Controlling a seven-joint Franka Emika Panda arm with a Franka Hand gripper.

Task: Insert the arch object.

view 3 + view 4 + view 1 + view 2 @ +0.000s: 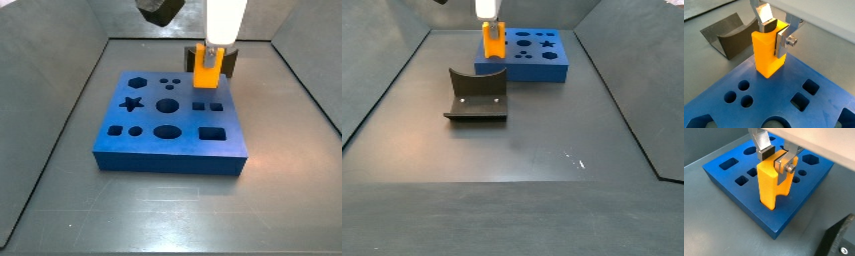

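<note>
My gripper (775,34) is shut on the arch object (769,55), a tall orange block with a curved notch cut into one side, seen best in a wrist view (769,185). It hangs upright, its lower end in its hole in the blue board (771,102) near one corner. In a side view the gripper (211,48) holds the block (206,72) at the board's (160,142) far right edge, just behind the square holes (206,104). No small dark block shows.
The dark fixture (476,95), with a curved upright back, stands on the grey floor in front of the blue board (543,60) and also shows in a wrist view (731,42). Dark walls enclose the floor.
</note>
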